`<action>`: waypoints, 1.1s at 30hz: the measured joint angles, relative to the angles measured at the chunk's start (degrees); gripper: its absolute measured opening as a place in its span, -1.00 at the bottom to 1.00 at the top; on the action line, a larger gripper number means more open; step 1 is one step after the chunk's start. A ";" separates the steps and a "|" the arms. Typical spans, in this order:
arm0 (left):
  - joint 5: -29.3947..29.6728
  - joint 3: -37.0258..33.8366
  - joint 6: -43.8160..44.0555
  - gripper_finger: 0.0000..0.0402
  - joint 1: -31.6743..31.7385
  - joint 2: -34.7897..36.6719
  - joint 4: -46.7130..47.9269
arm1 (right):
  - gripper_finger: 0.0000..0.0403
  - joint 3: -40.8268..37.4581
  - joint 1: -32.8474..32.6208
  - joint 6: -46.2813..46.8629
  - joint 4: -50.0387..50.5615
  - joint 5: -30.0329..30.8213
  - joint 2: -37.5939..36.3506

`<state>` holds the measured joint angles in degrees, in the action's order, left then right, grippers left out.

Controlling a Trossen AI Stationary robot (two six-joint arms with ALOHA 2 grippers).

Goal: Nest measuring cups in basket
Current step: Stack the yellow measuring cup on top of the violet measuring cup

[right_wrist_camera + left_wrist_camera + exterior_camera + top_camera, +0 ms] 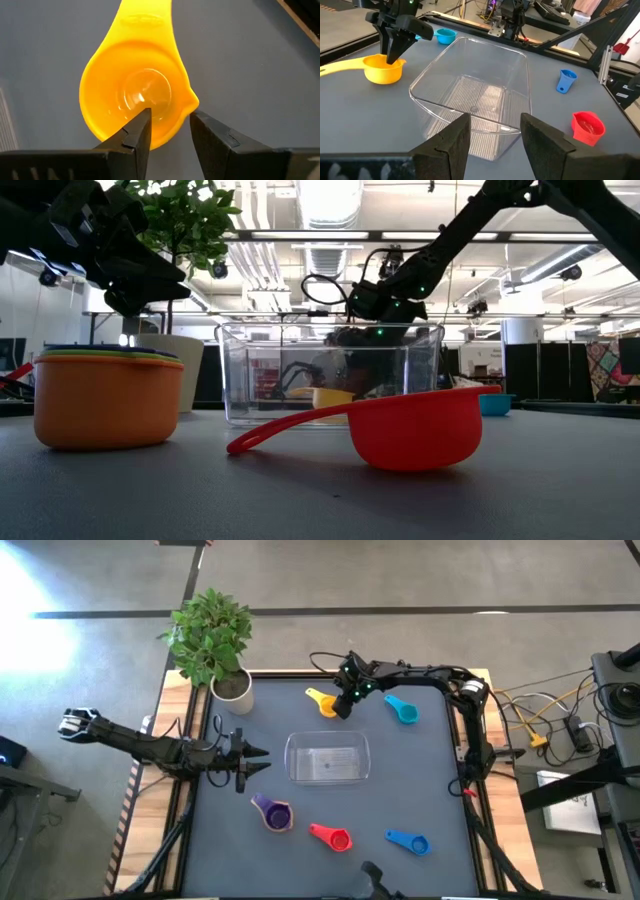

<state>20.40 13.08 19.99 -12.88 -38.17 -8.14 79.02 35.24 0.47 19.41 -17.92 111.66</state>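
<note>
The yellow cup [322,702] [135,95] stands upright on the grey mat, far of the clear basket [328,758] [475,95]. My right gripper [341,708] [170,120] is open and points down over the cup. One finger is above the bowl and the other is outside the wall, near the pouring lip; no touch shows. The light blue cup [402,710], the red cup [333,836] [410,430] and the blue cup [408,841] lie apart on the mat. A nested stack with the orange cup [108,400] outermost and the purple cup [270,810] in it stands near the basket. My left gripper [258,760] [495,125] is open, left of the basket.
A white pot [232,688] holding a green plant stands at the table's far left corner. Cables [540,725] and equipment lie beyond the right edge. The mat [430,780] is bare between the basket and the right edge.
</note>
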 joint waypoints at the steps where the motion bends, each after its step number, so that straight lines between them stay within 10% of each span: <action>1: 0.00 0.00 0.00 -0.23 0.00 0.00 0.00 | -0.40 0.00 0.00 -0.01 -0.01 -0.01 0.00; 12: 0.00 0.00 -0.17 -0.23 0.00 -1.08 0.00 | -0.93 0.80 0.02 -2.30 0.06 0.10 0.00; 33: 3.27 10.48 -5.21 -0.23 0.02 -3.03 9.89 | -0.96 5.91 -6.56 -2.04 6.05 7.51 -10.83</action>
<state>23.67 23.56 14.78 -12.86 -41.20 1.75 84.93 28.69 -1.57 25.46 -10.41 100.83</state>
